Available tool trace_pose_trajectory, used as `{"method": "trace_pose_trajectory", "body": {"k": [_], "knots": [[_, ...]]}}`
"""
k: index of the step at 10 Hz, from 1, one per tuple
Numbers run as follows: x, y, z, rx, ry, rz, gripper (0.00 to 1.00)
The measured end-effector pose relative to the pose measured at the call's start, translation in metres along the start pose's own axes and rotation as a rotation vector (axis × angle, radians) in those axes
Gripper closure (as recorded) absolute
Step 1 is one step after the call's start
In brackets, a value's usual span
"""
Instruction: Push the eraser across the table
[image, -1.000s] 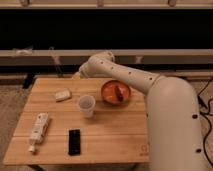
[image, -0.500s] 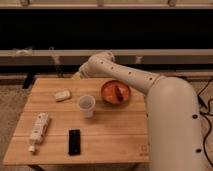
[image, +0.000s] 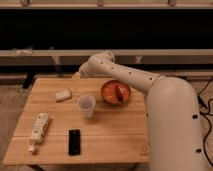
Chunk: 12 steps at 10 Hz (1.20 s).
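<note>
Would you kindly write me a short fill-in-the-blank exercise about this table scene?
1. The eraser is coloured ___.
2. The cup stands between the whitish block and the orange ___.
3. The gripper is by the table's ___ edge, away from the eraser.
Missing words: black; bowl; far.

On the table, bare wood runs from the eraser along the near edge toward the near right corner, while the white bottle lies just beside it, by the near left corner. Toward the far edge the cup stands in line with it, flanked by the whitish block and the orange bowl. The gripper sits over the far edge, and the arm spans the far right corner.
</note>
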Motion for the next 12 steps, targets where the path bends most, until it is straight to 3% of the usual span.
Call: {"method": "trace_pose_trajectory", "body": {"k": [9, 12], "knots": [[0.0, 0.0, 0.0, -0.002, -0.006, -0.004, 0.4], [0.011, -0.017, -0.022, -0.038, -0.079, -0.089, 0.4]]}}
